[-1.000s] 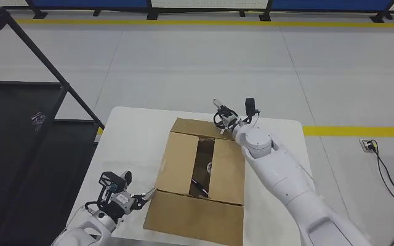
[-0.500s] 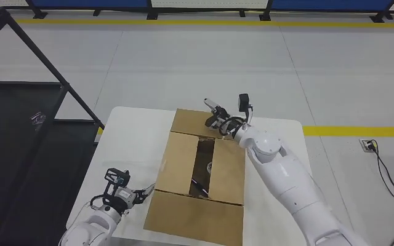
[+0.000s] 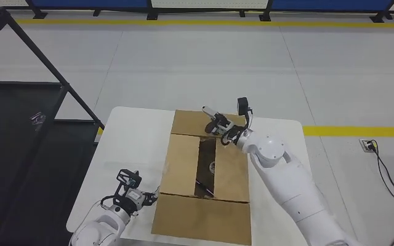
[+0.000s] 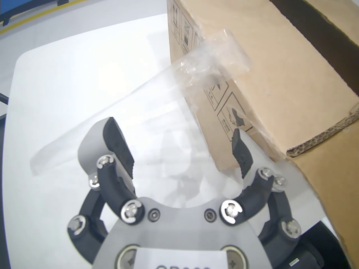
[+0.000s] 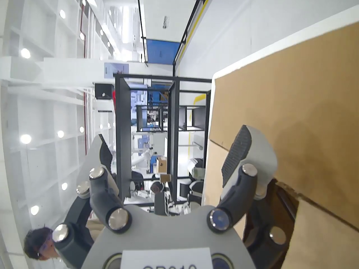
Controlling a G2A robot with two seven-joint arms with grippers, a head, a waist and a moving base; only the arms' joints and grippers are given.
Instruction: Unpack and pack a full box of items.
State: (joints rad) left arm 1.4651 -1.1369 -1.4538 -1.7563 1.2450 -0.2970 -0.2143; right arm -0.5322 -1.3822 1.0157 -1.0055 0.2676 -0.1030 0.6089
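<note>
A brown cardboard box (image 3: pixel 203 178) stands in the middle of the white table (image 3: pixel 132 141). Its top flaps are parted by a narrow gap (image 3: pixel 206 165) that shows dark items inside. My left gripper (image 3: pixel 149 197) is open at the box's near left corner. In the left wrist view the left gripper (image 4: pixel 179 146) faces the side of the box (image 4: pixel 266 71), and a loose strip of clear tape (image 4: pixel 196 85) hangs from that side across the space in front of the fingers. My right gripper (image 3: pixel 211 121) is open over the far flap; in its wrist view the right gripper (image 5: pixel 171 152) has one finger in front of the flap (image 5: pixel 280 107).
A black metal rack (image 3: pixel 37 123) stands off the table's left side. Bare table surface lies to the left of the box and in a strip to its right (image 3: pixel 289 138). The table's near edge is close behind my left arm.
My left gripper has moved right, up to the box's near left corner. My right gripper has moved left along the far flap. The box has shifted slightly.
</note>
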